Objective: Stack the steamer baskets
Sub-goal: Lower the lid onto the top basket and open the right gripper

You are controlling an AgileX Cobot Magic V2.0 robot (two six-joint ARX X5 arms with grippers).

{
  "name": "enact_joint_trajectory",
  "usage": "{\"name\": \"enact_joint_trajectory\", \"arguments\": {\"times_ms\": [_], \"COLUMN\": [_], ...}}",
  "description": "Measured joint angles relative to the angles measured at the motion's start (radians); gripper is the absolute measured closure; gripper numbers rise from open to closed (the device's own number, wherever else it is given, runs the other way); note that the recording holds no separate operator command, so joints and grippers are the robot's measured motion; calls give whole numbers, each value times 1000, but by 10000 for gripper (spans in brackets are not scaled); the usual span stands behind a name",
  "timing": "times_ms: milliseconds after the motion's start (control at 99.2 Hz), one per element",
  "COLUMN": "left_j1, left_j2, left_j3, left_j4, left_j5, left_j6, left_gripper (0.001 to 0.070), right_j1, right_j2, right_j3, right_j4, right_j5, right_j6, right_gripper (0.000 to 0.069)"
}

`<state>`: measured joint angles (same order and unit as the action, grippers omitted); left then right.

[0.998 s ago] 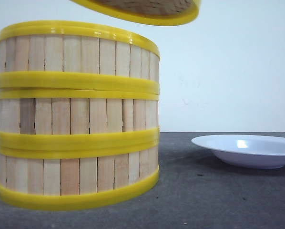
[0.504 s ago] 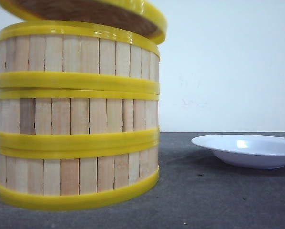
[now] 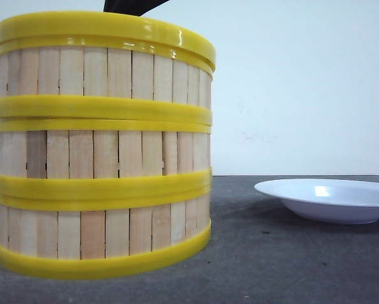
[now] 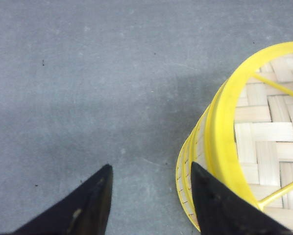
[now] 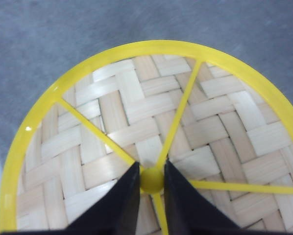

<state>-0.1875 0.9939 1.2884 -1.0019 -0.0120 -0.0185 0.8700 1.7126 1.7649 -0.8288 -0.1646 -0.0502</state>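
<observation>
Grey table [image 3: 291, 266]: right fingers [image 5: 151, 196] pinch lid knob [image 5: 152, 179]; left fingers [image 4: 151, 200] spread.

White plate [image 3: 332, 199] sits on grey table [image 3: 272, 266]; woven lid [image 5: 151, 142], yellow rim and knob [image 5: 152, 179].

The right hand [image 5: 152, 183] has two black fingers [image 5: 118, 205] that squeeze a little yellow knob [image 5: 152, 180]. The knob sits in the middle of a round woven lid [image 5: 136, 117]. Thin yellow spokes run out from the knob toward 1, 3 and 10 o'clock and reach the lid's thick yellow rim. The gray desk [image 5: 63, 34] shows behind the lid.
</observation>
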Motion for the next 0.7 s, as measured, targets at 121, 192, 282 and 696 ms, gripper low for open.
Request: {"name": "enact_joint_trajectory", "arguments": {"times_ms": [121, 192, 282, 696], "left_j1": [0, 0, 0, 0], "left_j2": [0, 0, 0, 0], "left_j3": [0, 0, 0, 0], "left_j4": [0, 0, 0, -5], "left_j5": [0, 0, 0, 0], "left_j6": [0, 0, 0, 0], "left_gripper": [410, 410, 410, 410], "right_j1": [-5, -5, -5, -5], "right_j2": [0, 2, 6, 37], "right_j3": [0, 0, 0, 9], "right_j4": [-1, 1, 3, 18], "right_j5": [0, 1, 3, 2], "right_j6": [0, 0, -2, -4], "right_gripper": [634, 634, 634, 614]}}
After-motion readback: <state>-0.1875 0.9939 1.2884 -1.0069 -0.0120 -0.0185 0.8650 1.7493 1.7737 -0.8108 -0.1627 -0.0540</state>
